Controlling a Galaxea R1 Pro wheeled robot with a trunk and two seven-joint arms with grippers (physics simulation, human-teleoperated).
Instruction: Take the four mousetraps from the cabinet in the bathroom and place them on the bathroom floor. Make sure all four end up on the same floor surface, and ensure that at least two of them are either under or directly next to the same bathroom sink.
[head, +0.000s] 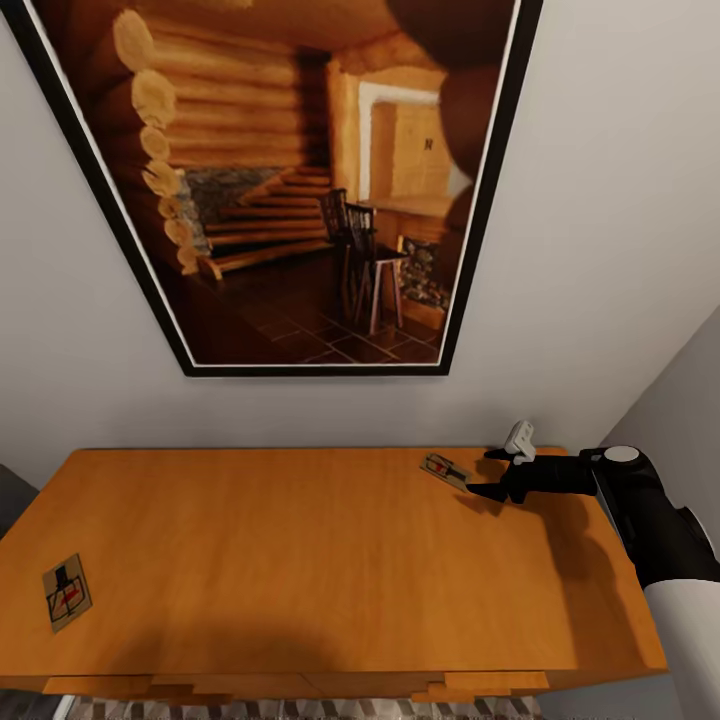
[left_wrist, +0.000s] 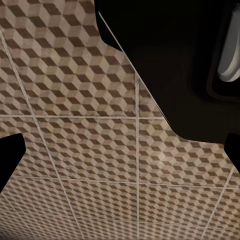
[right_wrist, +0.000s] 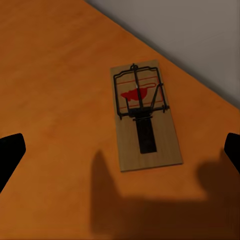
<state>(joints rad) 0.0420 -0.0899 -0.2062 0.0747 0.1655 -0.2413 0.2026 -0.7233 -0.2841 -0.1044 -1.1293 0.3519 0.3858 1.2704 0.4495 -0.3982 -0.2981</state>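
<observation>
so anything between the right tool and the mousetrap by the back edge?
Nothing visible. The right tool hangs open beside the mousetrap, which lies flat on the cabinet top with bare wood around it.

Soft, even light is seen throughout. Blurred shadows are cast on the cabinet (head: 330, 560) beneath the right pincer (head: 487, 472) and along its front edge. Renders are slightly soft; no glare is seen.
</observation>
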